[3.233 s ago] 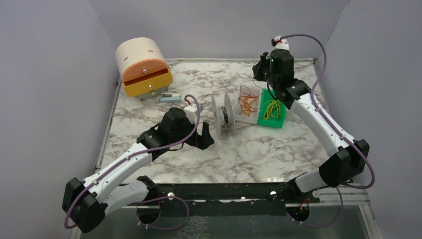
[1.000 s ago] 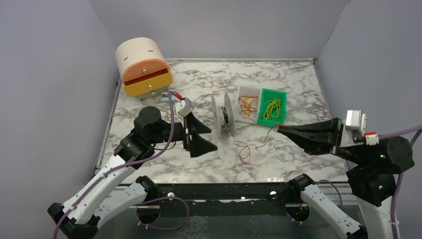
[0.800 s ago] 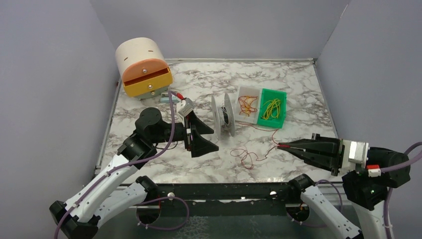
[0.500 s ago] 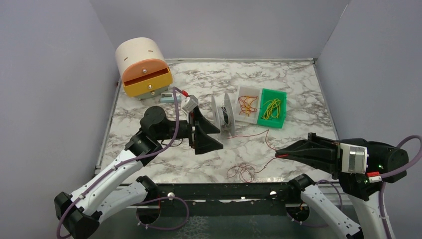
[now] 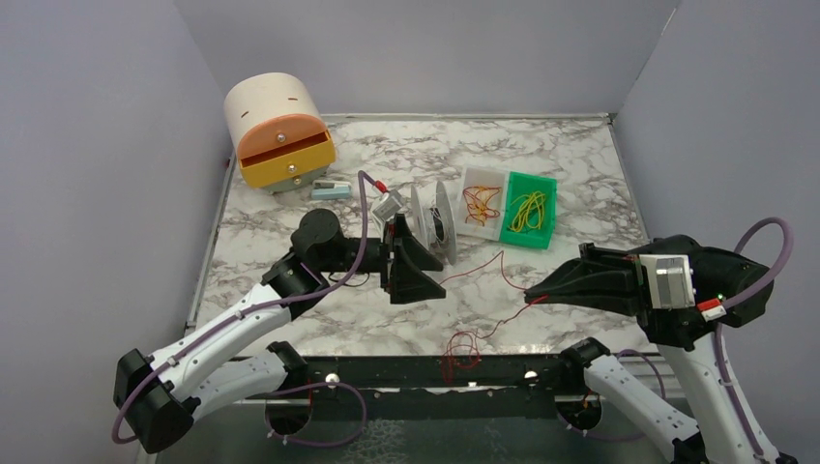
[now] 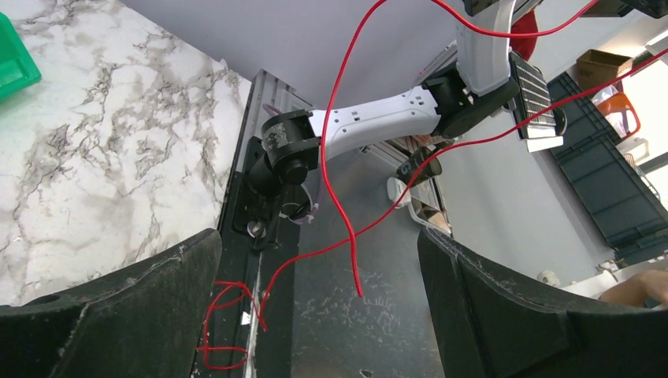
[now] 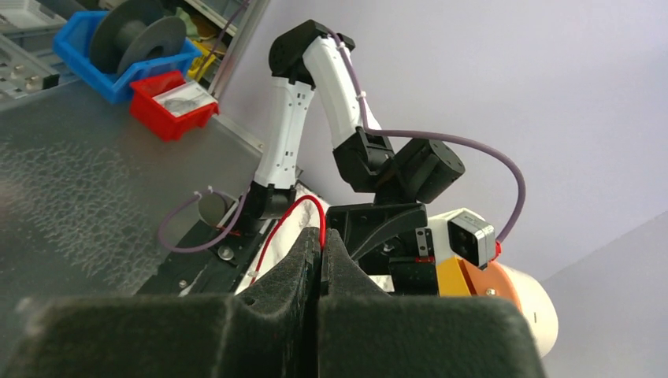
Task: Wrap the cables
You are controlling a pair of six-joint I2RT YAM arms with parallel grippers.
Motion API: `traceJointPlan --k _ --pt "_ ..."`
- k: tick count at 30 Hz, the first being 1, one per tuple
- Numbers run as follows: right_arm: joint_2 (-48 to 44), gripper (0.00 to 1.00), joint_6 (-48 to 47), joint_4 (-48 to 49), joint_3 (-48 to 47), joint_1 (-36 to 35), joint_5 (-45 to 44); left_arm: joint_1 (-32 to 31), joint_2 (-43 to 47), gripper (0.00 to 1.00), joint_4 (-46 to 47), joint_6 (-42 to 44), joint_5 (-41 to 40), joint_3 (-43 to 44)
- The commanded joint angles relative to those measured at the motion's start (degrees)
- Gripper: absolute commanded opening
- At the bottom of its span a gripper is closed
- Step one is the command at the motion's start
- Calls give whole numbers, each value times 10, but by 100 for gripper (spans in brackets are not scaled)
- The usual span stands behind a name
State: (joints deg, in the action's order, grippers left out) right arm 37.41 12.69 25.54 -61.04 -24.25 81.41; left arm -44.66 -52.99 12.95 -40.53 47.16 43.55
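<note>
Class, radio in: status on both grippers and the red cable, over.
Left gripper open by spool. Right gripper shut on cable. Slack tangled at near edge of table.

A thin red cable [image 5: 502, 259] is seen at the tips of the black right gripper [image 5: 532, 293]. The left gripper [image 5: 432, 274] is likewise black, and a pale grey spool [image 5: 432, 224] is seen just beyond it. The table [image 5: 580, 184] is patterned as white marble with grey veining. Beyond the right gripper, yellow-green wires [image 5: 527, 210] are shown in a green tray [image 5: 543, 237] and red-orange strands [image 5: 479, 203] in a clear tray [image 5: 481, 175]. Purple cords [image 5: 764, 242] are carried along the white-and-black arms [image 5: 232, 324].
</note>
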Motion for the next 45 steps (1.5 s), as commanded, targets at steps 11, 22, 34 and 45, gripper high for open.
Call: traceJointPlan --k 11,22,34,45 --pt "17 1 63 95 5 3 47 -23 -40 68 25 10 15 20" --pt "31 1 63 106 24 2 48 -38 -59 27 27 26 19 21" --pt "25 9 -53 -33 35 2 26 -41 -30 0 -64 92 -37 28" --pt "-31 57 -204 -206 78 2 -47 -40 44 0 -231 198 -197 106"
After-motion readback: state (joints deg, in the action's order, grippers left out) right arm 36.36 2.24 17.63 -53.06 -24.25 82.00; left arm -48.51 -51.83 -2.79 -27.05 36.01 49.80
